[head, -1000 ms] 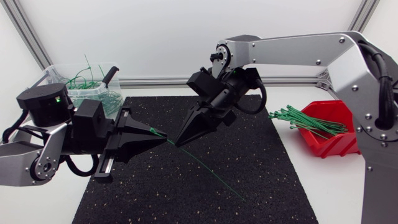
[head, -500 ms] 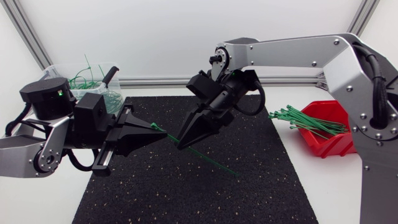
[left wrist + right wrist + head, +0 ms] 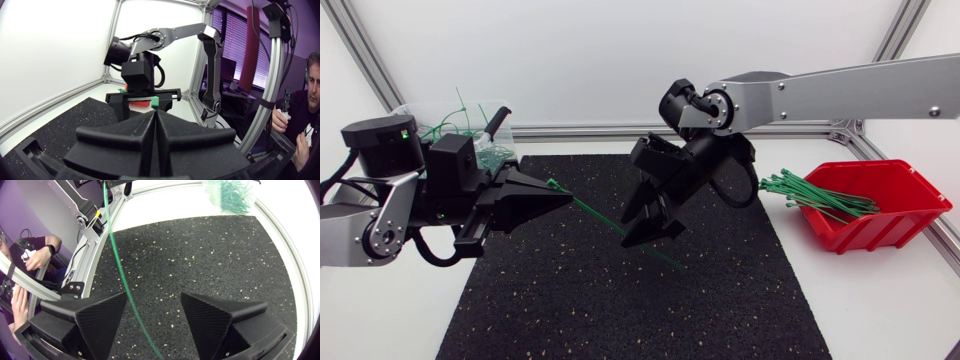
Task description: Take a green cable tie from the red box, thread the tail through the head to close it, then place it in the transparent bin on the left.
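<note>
The left gripper (image 3: 556, 193) is clamped tight on the head end of a thin, straight green cable tie (image 3: 605, 216), held above the middle of the black mat (image 3: 570, 300). The tail slants down between the wide-spread fingers of the right gripper (image 3: 646, 234), close beside one of them. More green ties (image 3: 810, 192) spill from the red box (image 3: 895, 222) at the table's right edge. The transparent bin (image 3: 495, 112) stands at the far left corner.

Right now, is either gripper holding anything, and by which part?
Left gripper pinches the tie at its head end. Right gripper is open, the tie only passing between its fingers.
</note>
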You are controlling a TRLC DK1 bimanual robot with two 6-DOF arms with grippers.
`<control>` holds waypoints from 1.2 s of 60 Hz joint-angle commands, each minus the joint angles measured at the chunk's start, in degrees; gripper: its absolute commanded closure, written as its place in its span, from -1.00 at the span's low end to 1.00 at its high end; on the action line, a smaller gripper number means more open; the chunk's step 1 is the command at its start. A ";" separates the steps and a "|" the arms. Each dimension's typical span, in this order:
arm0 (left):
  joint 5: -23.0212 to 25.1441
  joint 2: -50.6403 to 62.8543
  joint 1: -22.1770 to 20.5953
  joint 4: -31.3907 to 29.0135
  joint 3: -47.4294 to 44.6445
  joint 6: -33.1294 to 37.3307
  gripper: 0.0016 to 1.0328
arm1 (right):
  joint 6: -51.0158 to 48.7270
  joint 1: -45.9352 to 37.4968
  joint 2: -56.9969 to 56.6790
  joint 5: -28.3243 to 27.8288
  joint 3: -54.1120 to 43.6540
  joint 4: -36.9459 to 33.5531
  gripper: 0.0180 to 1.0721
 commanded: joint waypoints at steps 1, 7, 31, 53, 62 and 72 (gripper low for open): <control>0.99 0.07 1.23 -1.29 1.54 -0.89 0.93 | 3.04 0.87 -2.72 1.89 -2.68 2.50 -0.58; 1.25 1.91 1.23 -6.21 4.18 -0.89 0.94 | 3.39 1.49 -4.48 2.94 -4.00 3.82 -0.57; -3.94 1.30 -0.88 -10.34 5.76 0.86 0.94 | 5.85 1.93 -9.93 9.36 -9.89 11.11 -0.57; -16.15 3.14 -6.42 -35.83 10.50 29.96 0.94 | 7.00 2.02 -10.19 10.33 -11.03 13.75 -0.57; -13.52 4.73 -6.42 -36.09 13.32 29.34 0.94 | 8.58 1.49 -9.93 7.34 -9.89 13.75 -0.57; -11.14 4.64 -7.30 -37.94 16.13 26.88 0.94 | 11.30 0.87 -8.96 4.00 -7.16 13.84 -0.57</control>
